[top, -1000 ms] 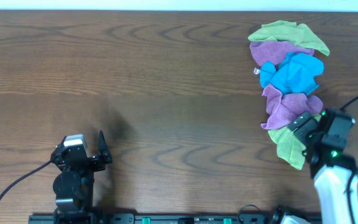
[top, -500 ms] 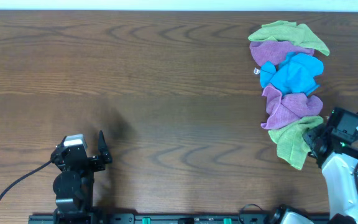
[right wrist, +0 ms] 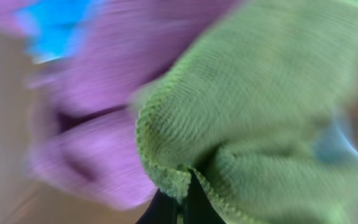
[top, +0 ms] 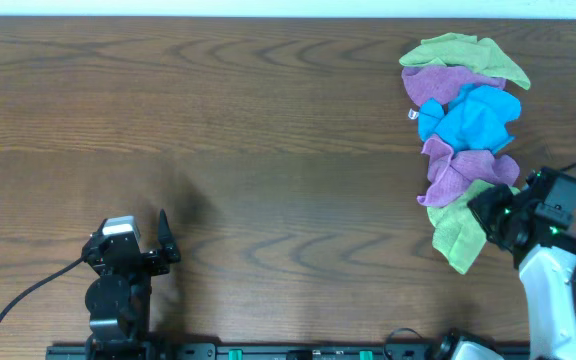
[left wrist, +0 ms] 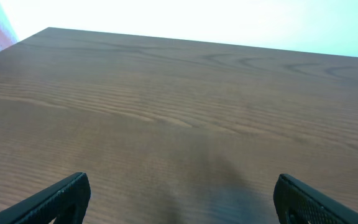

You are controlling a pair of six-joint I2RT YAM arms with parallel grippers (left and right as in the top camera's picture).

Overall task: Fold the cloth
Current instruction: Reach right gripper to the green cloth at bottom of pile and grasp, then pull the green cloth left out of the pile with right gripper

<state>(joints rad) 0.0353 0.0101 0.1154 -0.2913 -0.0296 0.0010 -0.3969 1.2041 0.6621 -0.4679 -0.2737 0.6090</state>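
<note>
The cloth (top: 456, 232) lies crumpled at the right side of the table (top: 268, 130), near the front edge. It forms the near end of a heap of cloths. The right gripper (top: 481, 212) sits at the cloth's right edge, and its jaws are pressed together on a fold of the green fabric. In the right wrist view the two dark fingertips (right wrist: 178, 210) meet at the bottom of the picture. A rolled hem of the cloth (right wrist: 241, 124) is pinched between them, and the rest of the green fabric bulges up and to the right. That view is blurred, so finer detail of the grip cannot be made out.

Just behind the cloth, and touching it, lies a purple cloth (top: 463, 165). Beyond that come a bright blue cloth (top: 473, 115), a second purple cloth (top: 438, 85) and another green cloth (top: 463, 52) at the far end of the heap.

The left gripper (left wrist: 179, 199) is well apart from the heap, at the left front of the table. Its jaws stand wide apart over bare wood and hold nothing.
</note>
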